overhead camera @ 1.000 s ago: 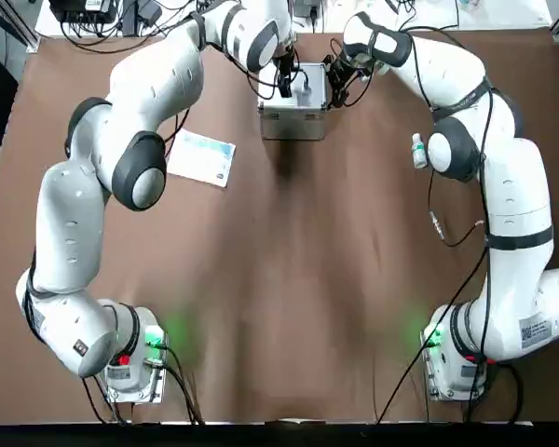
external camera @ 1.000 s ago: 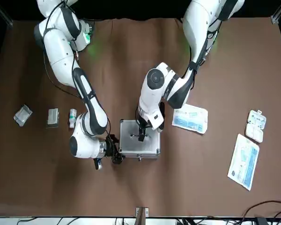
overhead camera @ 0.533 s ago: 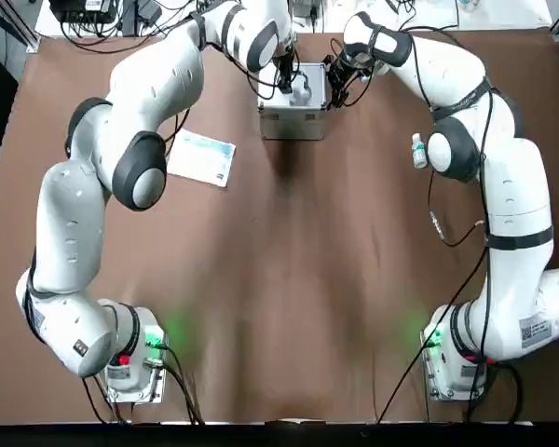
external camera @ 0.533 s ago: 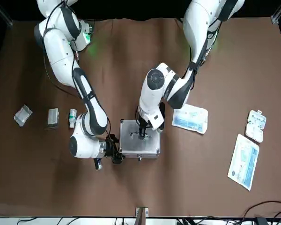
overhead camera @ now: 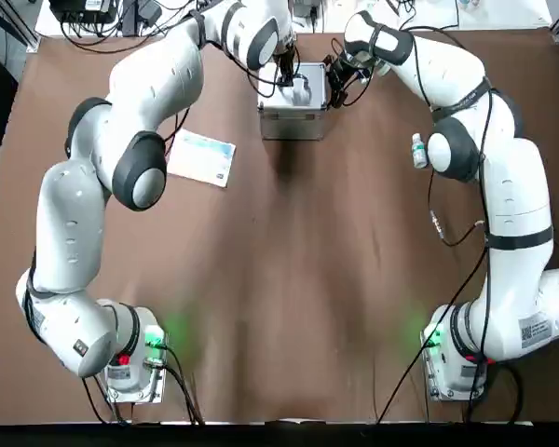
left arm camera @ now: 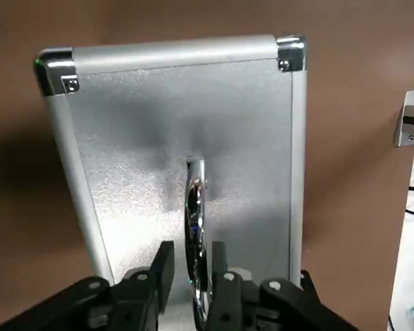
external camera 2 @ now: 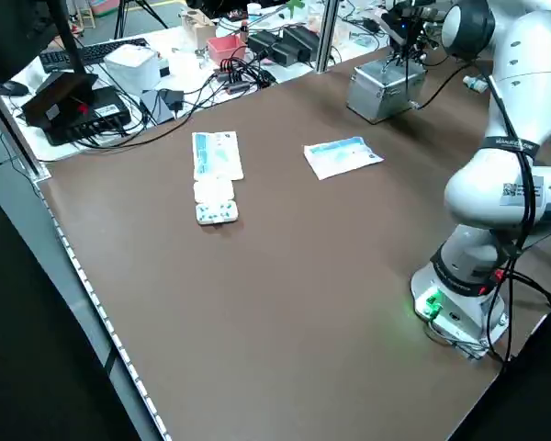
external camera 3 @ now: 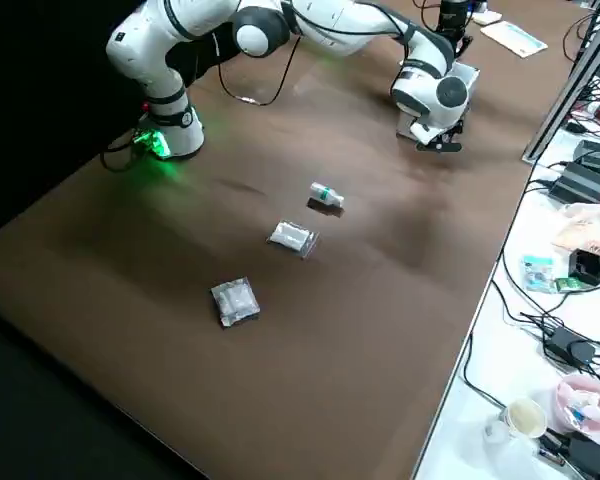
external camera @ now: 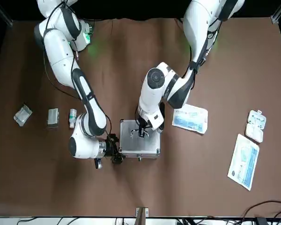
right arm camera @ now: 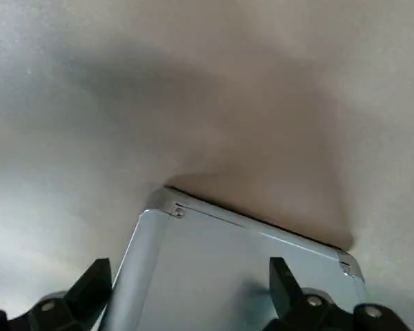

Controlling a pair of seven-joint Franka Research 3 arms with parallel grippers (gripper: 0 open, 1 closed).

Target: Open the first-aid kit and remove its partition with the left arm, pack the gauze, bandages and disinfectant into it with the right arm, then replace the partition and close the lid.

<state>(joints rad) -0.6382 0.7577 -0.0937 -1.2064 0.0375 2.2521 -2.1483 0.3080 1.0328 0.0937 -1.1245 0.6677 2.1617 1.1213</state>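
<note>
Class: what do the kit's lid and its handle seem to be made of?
The lid: probably aluminium or metal-look sheet, satin and faintly dimpled, given its soft, blurry glare. The handle: likely chromed metal, polished, with sharp mirror-like highlights.

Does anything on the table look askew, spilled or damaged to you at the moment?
Nothing looks spilled or damaged. The only mildly odd thing is the small white disinfectant bottle, which seems to lie on its side near the two clear packets; the closed silver case looks sound.
</note>
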